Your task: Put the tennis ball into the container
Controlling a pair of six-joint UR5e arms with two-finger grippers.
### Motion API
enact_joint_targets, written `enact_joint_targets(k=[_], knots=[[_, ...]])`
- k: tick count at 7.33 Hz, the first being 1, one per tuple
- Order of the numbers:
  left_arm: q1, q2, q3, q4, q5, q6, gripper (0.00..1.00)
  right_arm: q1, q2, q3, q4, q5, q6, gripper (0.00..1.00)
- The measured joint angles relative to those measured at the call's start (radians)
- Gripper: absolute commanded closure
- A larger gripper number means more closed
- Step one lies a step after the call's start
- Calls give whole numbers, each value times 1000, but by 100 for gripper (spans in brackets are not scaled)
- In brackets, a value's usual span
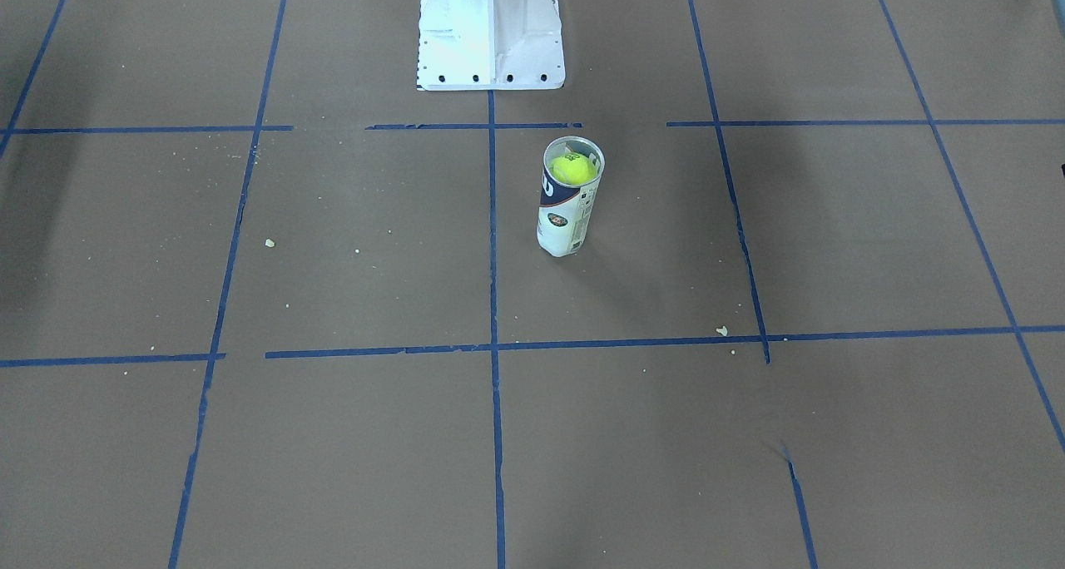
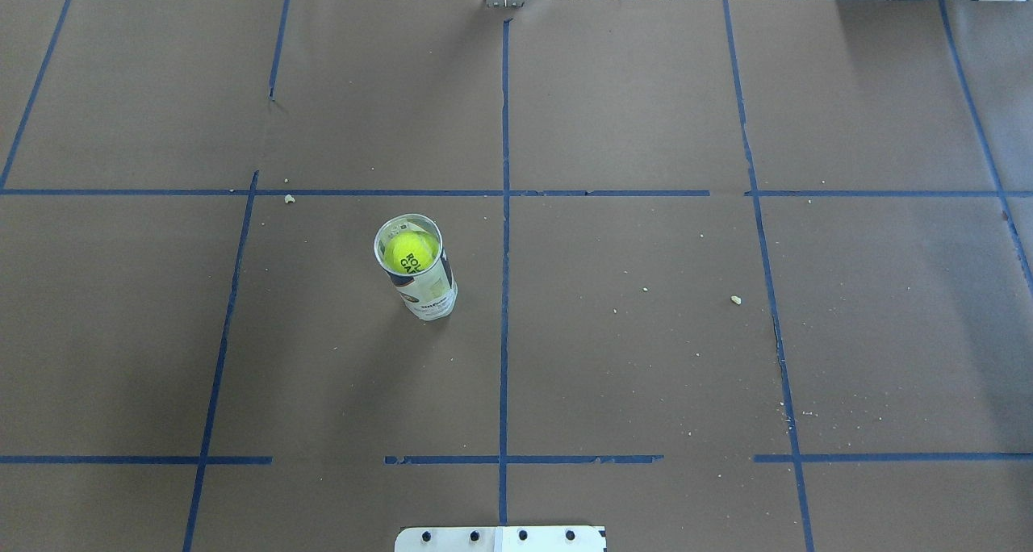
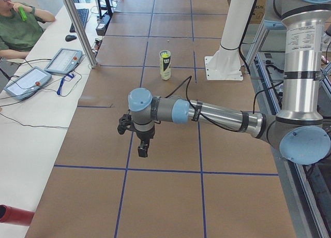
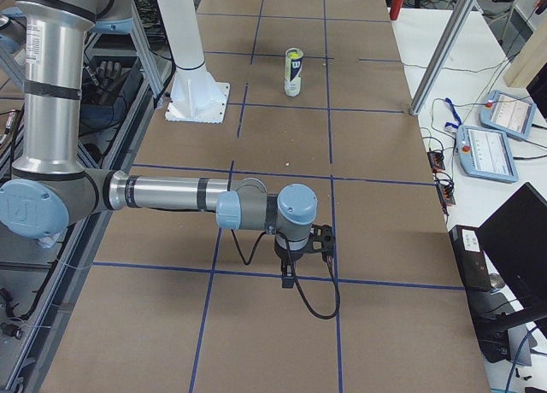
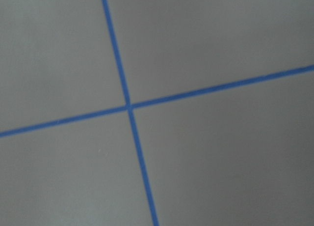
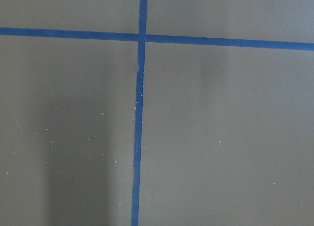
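Note:
The tennis ball (image 1: 574, 169) (image 2: 410, 253) sits inside the container (image 1: 568, 211) (image 2: 428, 290), just below the metal-rimmed mouth. The can stands upright on the brown table in front of the pedestal, on my left half. It also shows far off as the container (image 3: 165, 66) (image 4: 293, 75). My left gripper (image 3: 143, 151) hangs over the table's left end, far from the can. My right gripper (image 4: 288, 280) hangs over the right end, equally far. Both are open. Both wrist views show only brown paper and blue tape.
The white robot pedestal (image 1: 489, 28) (image 2: 500, 538) stands just behind the can. Blue tape lines (image 2: 504, 213) grid the brown table cover. An operator (image 3: 15, 26) sits at a side desk with tablets (image 3: 26, 80); a metal post (image 3: 77, 26) rises at that edge.

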Motion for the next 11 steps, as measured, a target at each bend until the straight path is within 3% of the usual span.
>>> enact_joint_targets(k=[5,11], knots=[[-26,10,71,0,-57,-3,0,0,0,0,0,0,0,0],[-32,-1,50,-1,-99,0,0,0,0,0,0,0,0,0]])
